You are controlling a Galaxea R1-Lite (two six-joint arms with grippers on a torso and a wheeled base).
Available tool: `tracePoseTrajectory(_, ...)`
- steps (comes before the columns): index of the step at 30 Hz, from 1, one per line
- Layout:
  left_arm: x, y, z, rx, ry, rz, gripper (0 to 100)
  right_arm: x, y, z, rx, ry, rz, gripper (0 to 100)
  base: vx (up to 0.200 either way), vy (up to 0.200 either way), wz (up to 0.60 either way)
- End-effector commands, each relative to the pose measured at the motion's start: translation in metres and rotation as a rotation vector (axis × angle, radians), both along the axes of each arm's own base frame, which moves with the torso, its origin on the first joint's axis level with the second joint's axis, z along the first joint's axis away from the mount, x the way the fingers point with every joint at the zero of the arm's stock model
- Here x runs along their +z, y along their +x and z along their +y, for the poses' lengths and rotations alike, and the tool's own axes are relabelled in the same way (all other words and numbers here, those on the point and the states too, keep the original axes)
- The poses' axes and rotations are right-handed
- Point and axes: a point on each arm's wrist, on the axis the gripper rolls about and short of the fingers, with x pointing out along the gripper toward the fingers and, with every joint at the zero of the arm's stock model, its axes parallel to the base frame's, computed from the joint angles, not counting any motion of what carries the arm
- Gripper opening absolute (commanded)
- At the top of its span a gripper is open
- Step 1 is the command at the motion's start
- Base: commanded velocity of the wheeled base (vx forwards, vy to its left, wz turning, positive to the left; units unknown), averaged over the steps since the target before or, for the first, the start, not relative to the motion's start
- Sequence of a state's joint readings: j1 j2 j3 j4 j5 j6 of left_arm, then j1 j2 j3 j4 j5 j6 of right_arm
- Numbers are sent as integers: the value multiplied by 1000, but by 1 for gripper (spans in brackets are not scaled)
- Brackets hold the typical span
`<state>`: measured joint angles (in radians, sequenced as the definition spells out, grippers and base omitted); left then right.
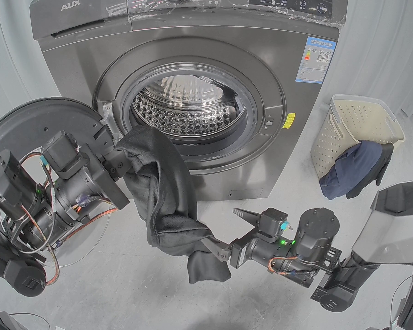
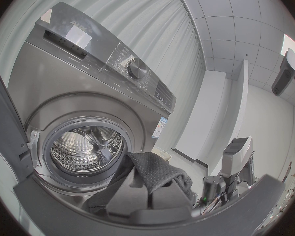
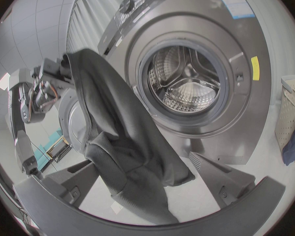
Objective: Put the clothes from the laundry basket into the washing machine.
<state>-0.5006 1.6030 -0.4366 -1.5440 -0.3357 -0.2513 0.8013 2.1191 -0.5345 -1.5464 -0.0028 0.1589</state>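
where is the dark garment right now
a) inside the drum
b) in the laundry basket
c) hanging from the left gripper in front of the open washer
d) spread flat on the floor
c: the dark garment hangs from the left gripper, which is shut on its top edge, just outside the open washing machine.

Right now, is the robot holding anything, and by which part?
The left end effector grips the dark garment by its top edge; the rest hangs down. The right end effector is open, one finger against the garment's lower fold, not gripping.
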Motion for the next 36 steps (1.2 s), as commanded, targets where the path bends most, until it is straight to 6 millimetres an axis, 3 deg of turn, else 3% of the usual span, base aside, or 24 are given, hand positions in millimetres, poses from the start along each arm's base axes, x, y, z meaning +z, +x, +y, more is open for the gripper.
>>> tracePoseTrajectory(1, 2, -7, -3, -24, -6, -9, 0, -31, 9, 11, 6, -55, 47, 100, 0, 0, 0)
tracePoseTrajectory(6, 4, -9, -3, -29, -11, -16, 0, -48, 7, 21, 29, -82, 72, 100, 0, 0, 0)
tracePoseTrajectory(17, 3, -17, -7, -64, -9, -9, 0, -35, 48, 46, -4, 24, -46, 100, 0, 0, 0)
tracePoseTrajectory(25, 4, -24, -10, -91, -11, -13, 0, -40, 82, 51, -53, 61, -95, 100, 0, 0, 0)
tracePoseTrajectory(36, 6, -27, -10, -105, -15, -21, 0, -49, 92, 61, -51, 68, -111, 100, 0, 0, 0)
